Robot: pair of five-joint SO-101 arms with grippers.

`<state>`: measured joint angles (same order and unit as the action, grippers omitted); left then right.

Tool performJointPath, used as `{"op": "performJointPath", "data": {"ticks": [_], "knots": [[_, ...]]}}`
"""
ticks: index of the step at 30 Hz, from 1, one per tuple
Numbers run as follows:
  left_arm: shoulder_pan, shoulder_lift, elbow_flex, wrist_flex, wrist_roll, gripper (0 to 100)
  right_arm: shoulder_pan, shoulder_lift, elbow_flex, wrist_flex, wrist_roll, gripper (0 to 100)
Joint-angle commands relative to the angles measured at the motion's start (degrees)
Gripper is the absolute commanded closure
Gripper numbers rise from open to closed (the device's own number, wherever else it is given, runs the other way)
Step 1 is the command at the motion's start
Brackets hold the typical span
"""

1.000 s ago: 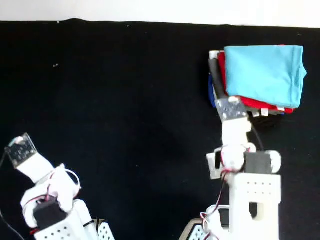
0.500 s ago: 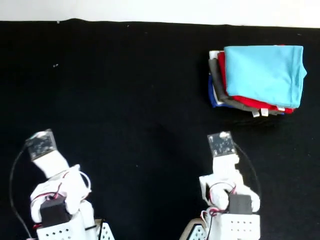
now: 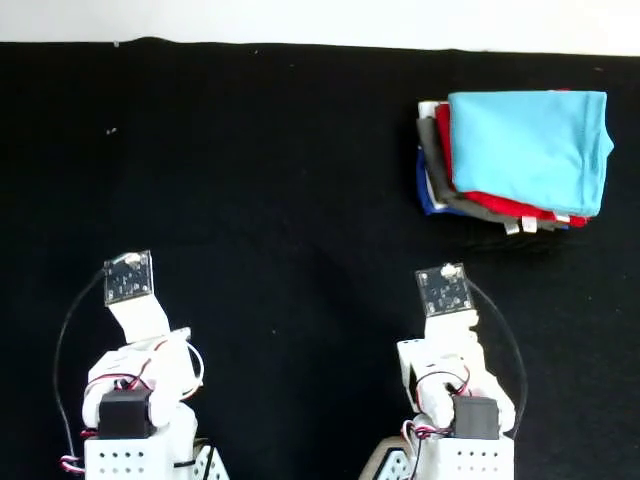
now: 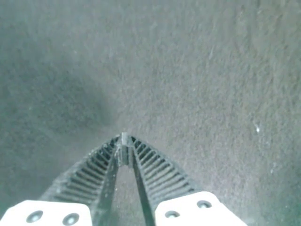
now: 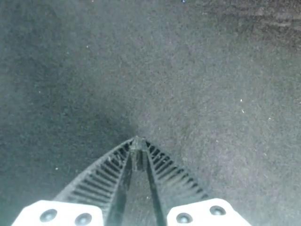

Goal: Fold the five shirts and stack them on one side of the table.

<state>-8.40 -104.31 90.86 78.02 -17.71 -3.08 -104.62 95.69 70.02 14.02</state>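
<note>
A stack of folded shirts [image 3: 515,165] lies at the table's far right, with a light blue shirt [image 3: 530,148] on top and red, grey, white and dark blue edges showing beneath. The left arm [image 3: 130,290] is drawn back at the front left, and the right arm [image 3: 445,300] at the front right, well short of the stack. My left gripper [image 4: 124,139] is shut over bare black cloth, tips together, holding nothing. My right gripper [image 5: 137,141] is likewise shut and holds nothing.
Black cloth covers the table [image 3: 250,180]. A white wall strip [image 3: 300,20] runs beyond the far edge. The arm bases [image 3: 130,455] stand at the front edge.
The right arm pulled back from the stack's front edge to the front of the table. The left arm swung from the far left edge toward the right and settled near its base.
</note>
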Motion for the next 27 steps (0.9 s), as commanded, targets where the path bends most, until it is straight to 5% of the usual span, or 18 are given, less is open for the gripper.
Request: {"op": "performJointPath", "data": {"ticks": [1, 4, 7, 10, 14, 27], "knots": [[0.6, 0.2, 1.3, 0.7, 0.8, 99, -0.4, -0.4, 8.0, 0.5, -0.6, 98.8], [0.6, 0.2, 1.6, 0.4, 7.4, 99, -0.2, -0.4, 8.0, 1.5, -1.8, 99.0], [0.9, 0.2, 5.0, -0.4, 20.3, 99, -0.2, -0.4, 8.0, 1.2, -17.5, 99.0], [0.5, 0.2, 6.1, -1.1, 22.8, 99, -0.2, -0.4, 8.0, 1.3, -27.2, 99.0], [0.8, 0.5, 6.2, -1.2, 17.4, 99, -0.2, -0.4, 8.0, 1.3, -27.3, 99.0], [7.6, 0.5, 6.2, -1.2, 17.3, 99, -0.5, -0.4, 8.0, 1.3, -20.1, 98.6]]}}
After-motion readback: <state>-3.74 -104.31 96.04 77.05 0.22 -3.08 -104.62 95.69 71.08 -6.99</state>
